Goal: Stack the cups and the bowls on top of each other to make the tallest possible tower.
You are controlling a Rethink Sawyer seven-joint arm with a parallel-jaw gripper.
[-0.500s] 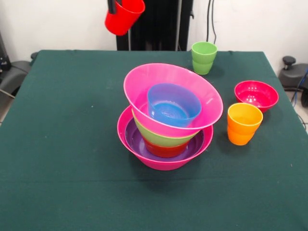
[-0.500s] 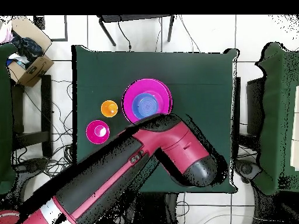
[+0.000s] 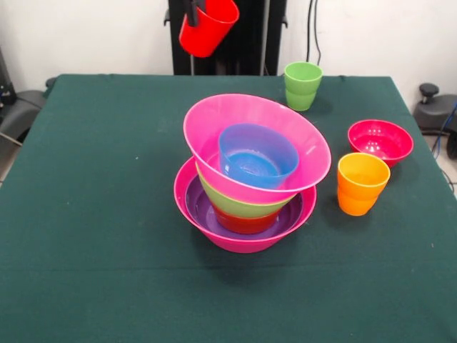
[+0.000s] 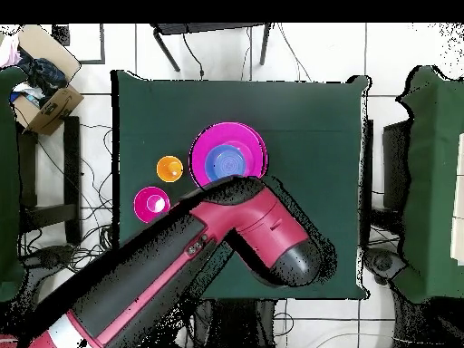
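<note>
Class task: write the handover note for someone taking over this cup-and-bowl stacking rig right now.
Gripper: raised at the table's far edge, carrying the red cup tilted; how the jaws stand is hidden.
Tower: pink base bowl, then purple, red, green, a tilted pink bowl, blue bowl on top.
On the table, unstacked: green cup, orange cup, crimson bowl.
Left: add the red cup and those three.
</note>
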